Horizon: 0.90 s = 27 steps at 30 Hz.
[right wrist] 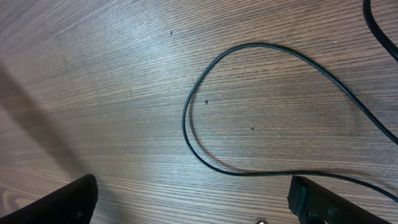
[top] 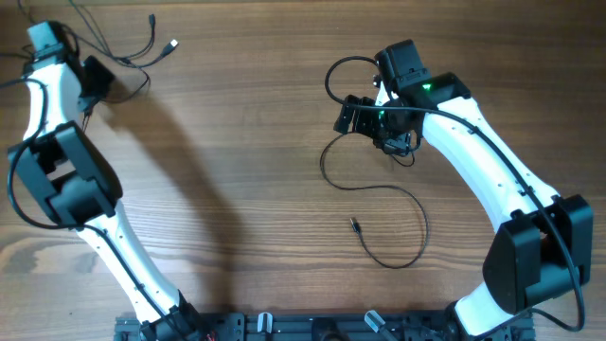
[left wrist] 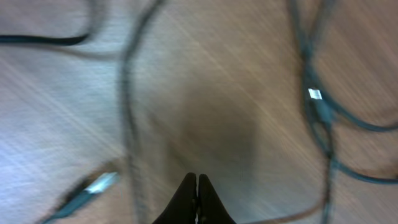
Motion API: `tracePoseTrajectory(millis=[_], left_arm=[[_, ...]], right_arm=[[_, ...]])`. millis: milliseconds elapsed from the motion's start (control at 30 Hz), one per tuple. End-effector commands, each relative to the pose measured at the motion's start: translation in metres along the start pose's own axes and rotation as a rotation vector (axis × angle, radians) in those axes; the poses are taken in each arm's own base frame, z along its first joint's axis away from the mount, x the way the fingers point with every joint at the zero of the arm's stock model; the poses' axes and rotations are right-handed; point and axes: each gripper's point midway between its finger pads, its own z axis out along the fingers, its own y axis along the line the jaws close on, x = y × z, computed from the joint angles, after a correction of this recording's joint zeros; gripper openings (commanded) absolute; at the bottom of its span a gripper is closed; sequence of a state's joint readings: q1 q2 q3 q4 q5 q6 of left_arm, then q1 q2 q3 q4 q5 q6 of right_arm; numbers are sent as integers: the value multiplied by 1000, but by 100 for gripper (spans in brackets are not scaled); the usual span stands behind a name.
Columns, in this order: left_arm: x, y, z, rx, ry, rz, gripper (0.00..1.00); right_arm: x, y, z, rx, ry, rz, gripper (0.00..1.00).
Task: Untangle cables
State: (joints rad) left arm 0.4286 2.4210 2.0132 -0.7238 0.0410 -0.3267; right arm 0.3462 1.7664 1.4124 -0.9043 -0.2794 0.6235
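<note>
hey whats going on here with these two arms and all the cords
Two robot arms are untangling thin black cables on a wooden table. The left gripper is at the table's far left corner over a bunch of cables with small plugs. Its jaws are shut, with no cable visibly between them. The right gripper hovers with jaws wide open above a separate cable looping across the middle of the table. Neither appears to hold a cable.

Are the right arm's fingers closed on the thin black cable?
No, the right fingers stand wide apart, and the thin black cable lies flat on the wooden table.
</note>
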Motion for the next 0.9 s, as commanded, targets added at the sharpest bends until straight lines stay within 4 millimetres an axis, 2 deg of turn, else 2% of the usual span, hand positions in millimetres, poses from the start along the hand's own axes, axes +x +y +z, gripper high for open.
tracePoseTrajectory(millis=[0,167,267,300,333,400,467,500,533,600,733,800,867], left_arm=[[-2,50,5,-69,34,-68,4],[-8,93,1,-106,46,-150,4],[-10,110,-1,-121,44,-288,4],[-10,110,-1,-102,49,-305,4],[-10,104,-3,-67,56,-302,4],[-21,76,-11,79,43,-254,4],[-34,50,-28,218,21,-237,4],[-44,34,-44,288,-10,-216,4],[-49,26,-54,306,-28,-203,4],[-47,13,-60,317,-32,-174,4],[-17,-23,-43,319,41,-119,4],[0,-30,-25,247,58,-90,4],[18,-27,-8,112,53,-50,4]], right_arm=[[0,-1,-1,14,-12,4,100],[0,-1,-1,14,-11,4,99],[-1,-1,-1,13,-12,3,100],[-1,-1,-1,11,-15,2,100],[-3,0,-1,8,-20,1,100],[-4,2,-1,3,-27,-2,100],[-6,2,-1,-1,-33,-4,100],[-7,3,-1,-3,-36,-6,100],[-7,3,-1,-5,-38,-6,100],[-9,4,-1,-8,-44,-8,100],[-9,5,-1,-10,-45,-8,100],[-9,5,-1,-9,-43,-8,100],[-7,3,0,-3,-35,-5,100]])
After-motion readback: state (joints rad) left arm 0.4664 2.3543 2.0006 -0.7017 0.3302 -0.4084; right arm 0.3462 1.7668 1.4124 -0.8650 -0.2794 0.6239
